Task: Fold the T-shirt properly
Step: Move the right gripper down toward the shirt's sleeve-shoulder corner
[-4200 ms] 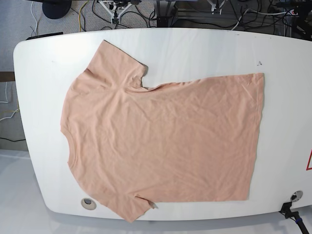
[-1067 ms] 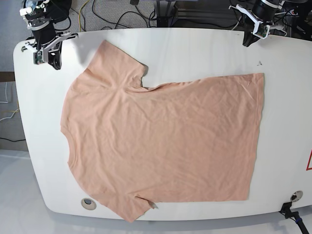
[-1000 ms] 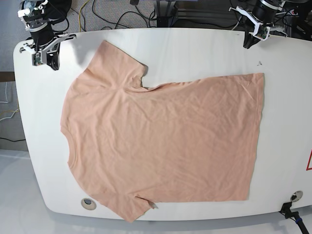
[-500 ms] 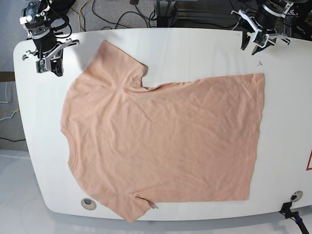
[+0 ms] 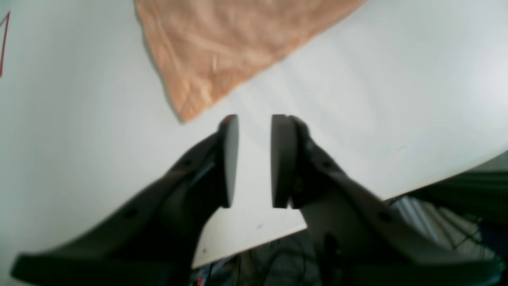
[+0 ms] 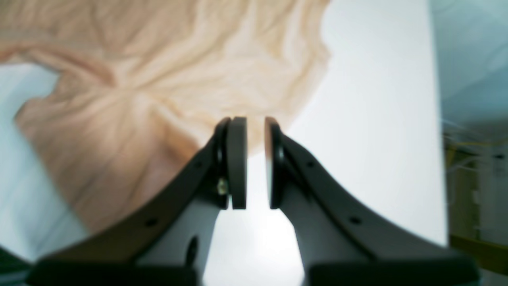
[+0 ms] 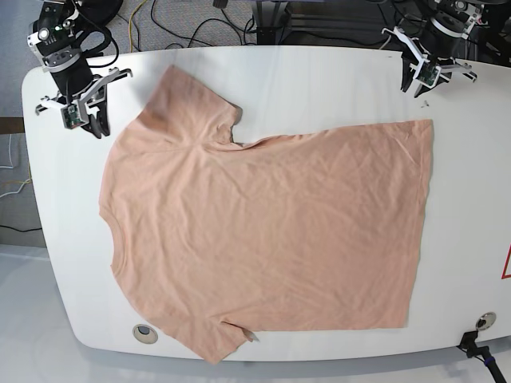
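Your T-shirt point(image 7: 263, 231) lies soft and limp on the worktop point(image 7: 319, 80), so pinch its far corners with the narrowly parted left gripper point(image 5: 254, 159) and right gripper point(image 6: 255, 161).

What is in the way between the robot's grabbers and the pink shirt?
Nothing visible. Only bare white table lies between the left gripper and the shirt, and between the right gripper and the shirt's sleeve. Both grippers are open and empty.
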You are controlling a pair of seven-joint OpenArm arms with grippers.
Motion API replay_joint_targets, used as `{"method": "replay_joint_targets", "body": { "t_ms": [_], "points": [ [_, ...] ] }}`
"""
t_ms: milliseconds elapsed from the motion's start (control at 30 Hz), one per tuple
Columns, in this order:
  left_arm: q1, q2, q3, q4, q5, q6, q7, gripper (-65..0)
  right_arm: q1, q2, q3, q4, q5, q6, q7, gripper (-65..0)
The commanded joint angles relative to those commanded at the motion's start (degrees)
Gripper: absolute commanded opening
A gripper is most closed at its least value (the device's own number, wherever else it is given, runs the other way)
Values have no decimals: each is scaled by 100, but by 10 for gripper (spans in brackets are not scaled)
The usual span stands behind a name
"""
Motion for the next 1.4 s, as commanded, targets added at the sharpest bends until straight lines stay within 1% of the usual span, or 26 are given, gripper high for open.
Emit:
{"method": "replay_joint_targets", "body": {
  "t_ms": [67, 133, 200, 267, 300, 467, 633, 733, 833, 933, 967, 1000, 1200, 1400],
  "points": [
    [11, 14, 3, 8, 1, -12, -6, -511, 15, -45, -30, -19, 0, 45, -9, -572],
    [2, 7, 0, 10, -9, -21, 29, -510, 26, -104, -25, -48, -14, 186, -85, -528],
    [19, 1, -16, 7, 5, -25, 67, -509, 47, -167, -20, -65, -44, 389, -227, -478],
    [16, -6, -7, -8, -3, -41, 97, -510, 49, -244, -2, -78, -129, 509, -452, -436],
    [17, -4, -5, 15, -19, -48, 84, -510, 72, -279, -1, -84, -190, 523, -536, -424],
    [-9, -7, 17, 21, 3, -36, 44, -513, 211, -437, -121, -144, -607, 484, -826, -429],
    [-48, -5, 5, 12, 19, -53, 63, -513, 501, -675, -577, -211, -1317, 451, -1283, -428],
    [-33, -8, 17, 26, 28, -71, 44, -513, 622, -1014, -687, -271, -1670, 443, -1368, -428],
    [-47, -20, 17, 26, 15, -69, 55, -514, 705, -1435, -698, -328, -1852, 446, -1404, -425],
    [-75, -26, 20, 10, 3, -67, 78, -516, 773, -1656, -757, -369, -1974, 428, -1420, -416],
    [-75, -38, 8, -1, -10, -65, 102, -515, 781, -1679, -785, -369, -2010, 413, -1433, -411],
    [-115, -6, 33, 18, -32, -25, 37, -515, 699, -1450, -700, -340, -1816, 502, -1426, -425],
    [-179, -13, 48, -11, 24, -21, -15, -519, 681, -1498, -830, -394, -1806, 479, -1467, -434],
    [-205, -6, 47, -35, 8, 6, 15, -520, 662, -1654, -1195, -505, -1992, 490, -1461, -434]
  ]
}}
